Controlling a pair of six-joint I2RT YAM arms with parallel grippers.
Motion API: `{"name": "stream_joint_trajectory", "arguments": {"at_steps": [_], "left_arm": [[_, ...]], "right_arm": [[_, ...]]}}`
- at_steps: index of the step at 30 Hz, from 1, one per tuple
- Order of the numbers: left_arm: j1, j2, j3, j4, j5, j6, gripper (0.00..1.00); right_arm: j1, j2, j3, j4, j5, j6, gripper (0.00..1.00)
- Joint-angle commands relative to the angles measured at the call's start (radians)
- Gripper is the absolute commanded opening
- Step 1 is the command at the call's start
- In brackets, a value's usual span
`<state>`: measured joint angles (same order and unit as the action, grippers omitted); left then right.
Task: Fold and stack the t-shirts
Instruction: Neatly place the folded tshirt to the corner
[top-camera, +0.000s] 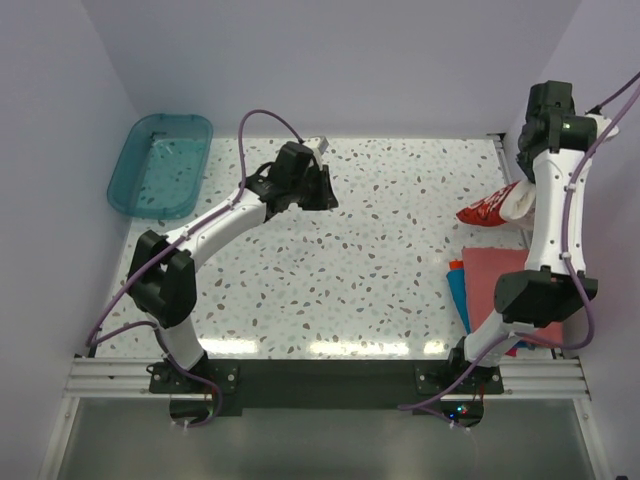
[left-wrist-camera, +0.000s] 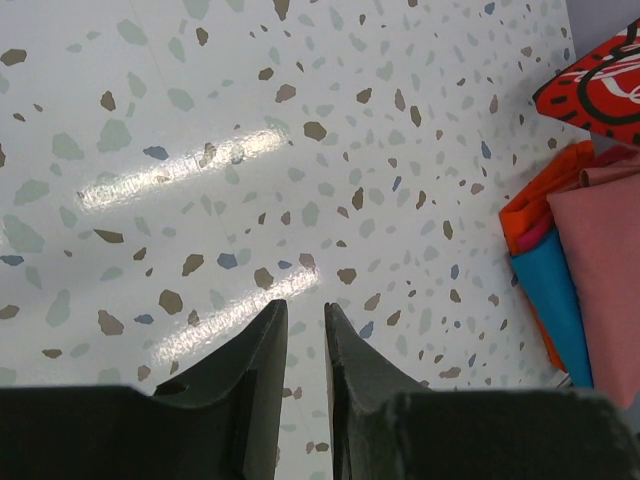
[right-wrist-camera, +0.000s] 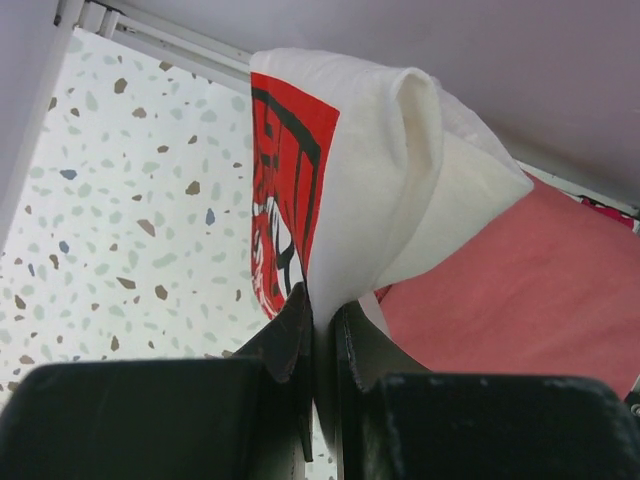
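While the right jaws clench an edge of the cream-white, red-printed cloth t-shirt (right-wrist-camera: 380, 180) at the speckled worktop's (top-camera: 350, 260) far right, the left jaws hang slightly parted, empty; a salmon-red shirt (top-camera: 505, 275) overlies a bright blue one (top-camera: 458, 298), near right.

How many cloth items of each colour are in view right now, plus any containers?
Cream-white cloth t-shirt with red print: 1
Salmon-red folded cloth t-shirt: 1
Bright blue cloth t-shirt: 1
Orange cloth layer: 1
Magenta cloth layer: 1
Translucent teal plastic tub: 1
Total: 6
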<state>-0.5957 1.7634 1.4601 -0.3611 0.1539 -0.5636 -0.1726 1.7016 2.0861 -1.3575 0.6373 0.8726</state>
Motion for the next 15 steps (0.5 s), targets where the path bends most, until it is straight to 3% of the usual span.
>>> {"name": "stream_joint_trajectory", "arguments": {"at_steps": [1,7,13,14,15], "left_arm": [[0.005,-0.039,0.019,0.010,0.021,0.016,0.27],[0.002,-0.048,0.008,0.008,0.033,0.011,0.26],[-0.012,-0.077,-0.035,0.021,0.048,0.001,0.26],[-0.013,-0.081,-0.047,0.022,0.050,0.002,0.26],[-0.018,-0.087,-0.055,0.025,0.052,0.001,0.27]], "right_arm": [[-0.016,-0.091,0.043,-0.229,0.027,-0.017,0.00],[-0.021,-0.220,-0.101,-0.230,-0.005,-0.011,0.00],[-0.022,-0.505,-0.368,-0.230,-0.036,-0.006,0.02],[-0.022,-0.543,-0.414,-0.227,-0.071,-0.006,0.14],[-0.021,-0.635,-0.507,-0.218,-0.085,-0.014,0.34]]}}
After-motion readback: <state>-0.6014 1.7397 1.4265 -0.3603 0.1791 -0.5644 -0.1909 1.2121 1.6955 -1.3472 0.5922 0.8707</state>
